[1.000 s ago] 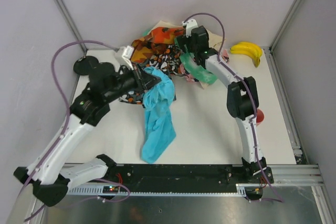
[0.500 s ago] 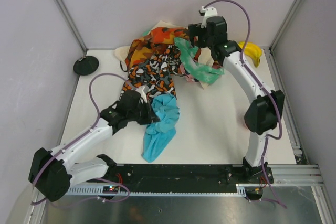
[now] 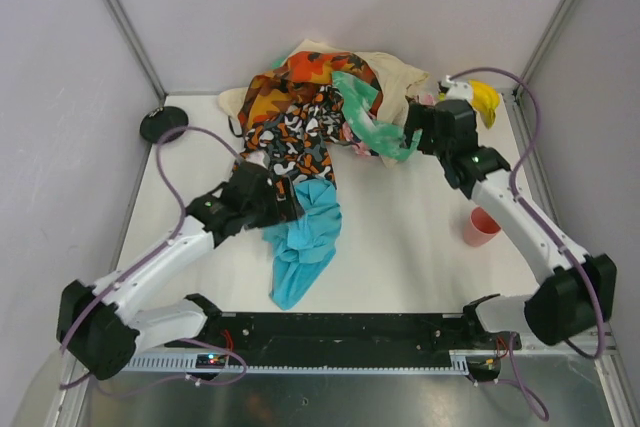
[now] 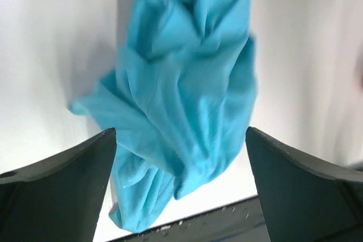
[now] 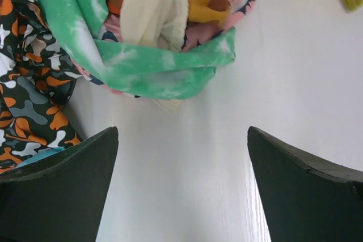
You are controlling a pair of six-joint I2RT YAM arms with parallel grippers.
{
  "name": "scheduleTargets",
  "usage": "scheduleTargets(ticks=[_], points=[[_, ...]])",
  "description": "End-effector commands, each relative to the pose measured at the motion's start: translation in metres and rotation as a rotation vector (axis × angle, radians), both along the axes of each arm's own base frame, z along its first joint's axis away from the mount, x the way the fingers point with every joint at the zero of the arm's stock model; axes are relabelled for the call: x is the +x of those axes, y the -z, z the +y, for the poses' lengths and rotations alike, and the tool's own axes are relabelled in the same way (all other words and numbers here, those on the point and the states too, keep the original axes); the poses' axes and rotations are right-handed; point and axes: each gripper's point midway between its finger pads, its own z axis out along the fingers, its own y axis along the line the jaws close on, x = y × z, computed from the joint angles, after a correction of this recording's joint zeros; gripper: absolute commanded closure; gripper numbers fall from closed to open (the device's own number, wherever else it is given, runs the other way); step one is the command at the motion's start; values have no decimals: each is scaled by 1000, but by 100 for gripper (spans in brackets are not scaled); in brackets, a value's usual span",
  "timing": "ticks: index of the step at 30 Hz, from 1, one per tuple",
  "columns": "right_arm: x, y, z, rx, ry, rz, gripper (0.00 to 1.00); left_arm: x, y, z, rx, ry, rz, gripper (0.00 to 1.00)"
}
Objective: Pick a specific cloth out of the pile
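The plain turquoise-blue soft cloth [image 3: 300,252] lies crumpled lengthwise on the white tabletop [image 3: 400,257], near and left of centre. Its far end touches the heap of mixed patterned cloths [image 3: 310,107] at the far side. The left gripper [image 4: 180,134] sits at the cloth's far-left edge, fingers spread, grasping nothing. Farther right, the right gripper [image 5: 182,134] is likewise released, just beside the heap's green tie-dye fold [image 5: 147,66].

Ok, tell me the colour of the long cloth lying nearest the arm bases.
The cloth is plain turquoise-blue, with no pattern; the left wrist view shows it best.
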Motion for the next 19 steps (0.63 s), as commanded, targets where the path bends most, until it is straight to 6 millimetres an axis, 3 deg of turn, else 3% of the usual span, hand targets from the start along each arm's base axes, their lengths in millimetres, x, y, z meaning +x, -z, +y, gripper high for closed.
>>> scheduleTargets(ticks=[1,6,10,13,19], points=[[-30,0,-27,50,167,-16,1,33,-98,61,132,-307,-278,0],[-66,12,-44,44,238,-29,1,24,-145,117,159,-562,-430,0],[-87,12,-41,80,201,-60,1,18,-164,142,141,-689,-513,0],[-97,9,-42,91,207,-92,1,19,-167,145,159,-700,-522,0],[-110,0,-40,129,183,-172,1,26,-156,131,188,-630,-475,0]])
